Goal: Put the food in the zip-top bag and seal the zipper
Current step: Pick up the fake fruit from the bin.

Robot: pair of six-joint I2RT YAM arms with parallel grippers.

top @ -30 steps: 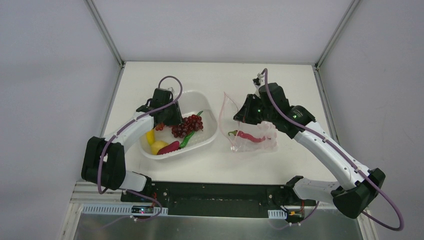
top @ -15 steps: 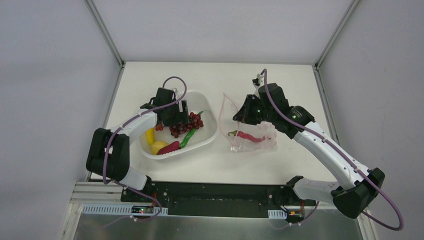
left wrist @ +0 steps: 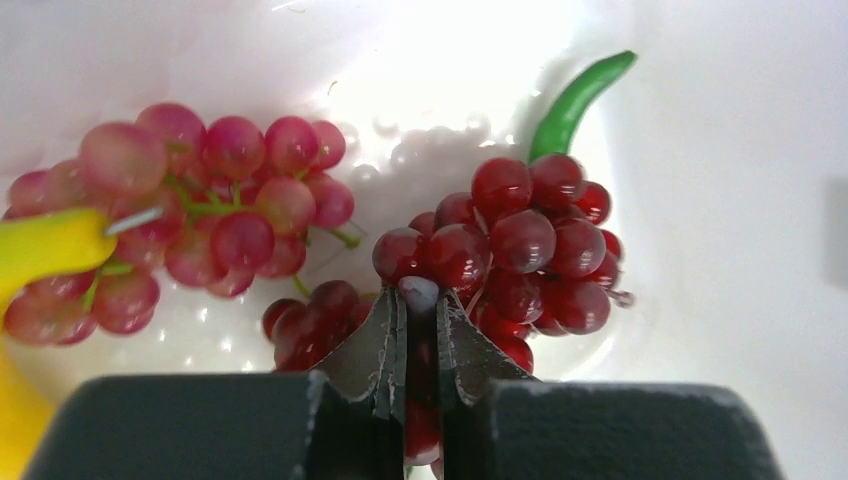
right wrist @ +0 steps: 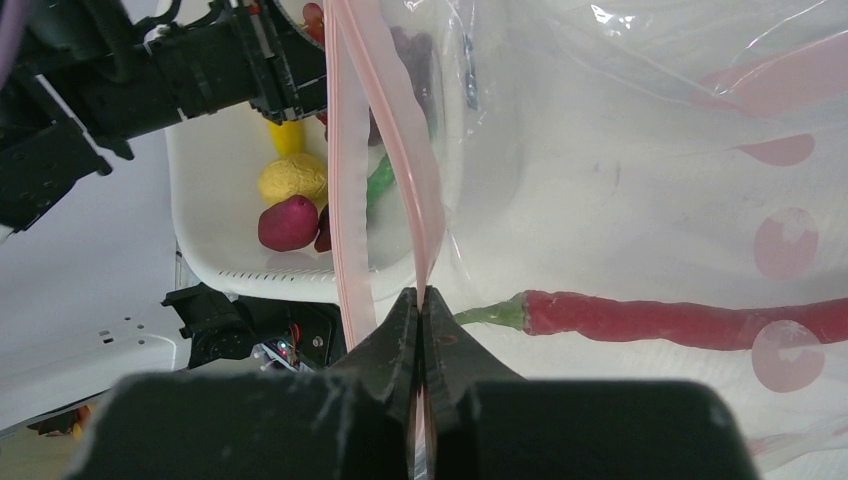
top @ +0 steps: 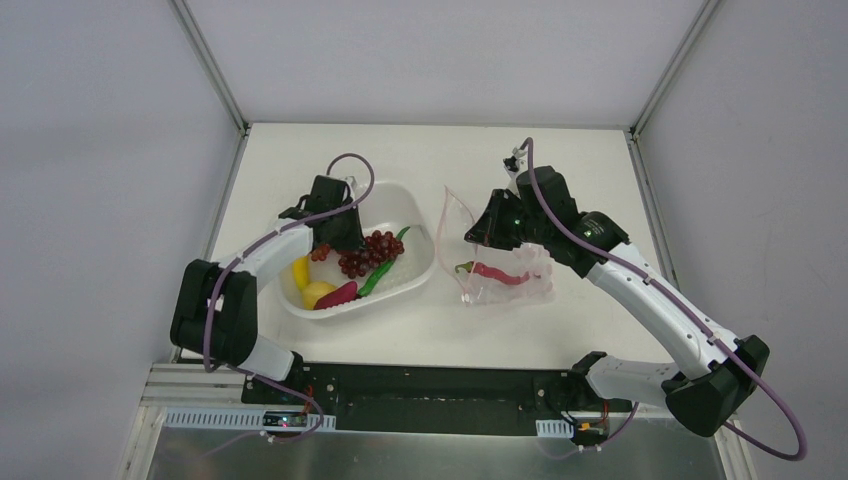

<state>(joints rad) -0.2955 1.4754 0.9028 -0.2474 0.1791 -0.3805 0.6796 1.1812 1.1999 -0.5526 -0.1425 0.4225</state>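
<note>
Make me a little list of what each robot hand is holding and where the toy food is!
left gripper: shut on the dark red grape bunch, inside the white tub
right gripper: shut on the zipper, at the zip-top bag mouth
in bag: red chili
in tub: banana, round yellow fruit, green chili
bag mouth: open, not sealed
</note>
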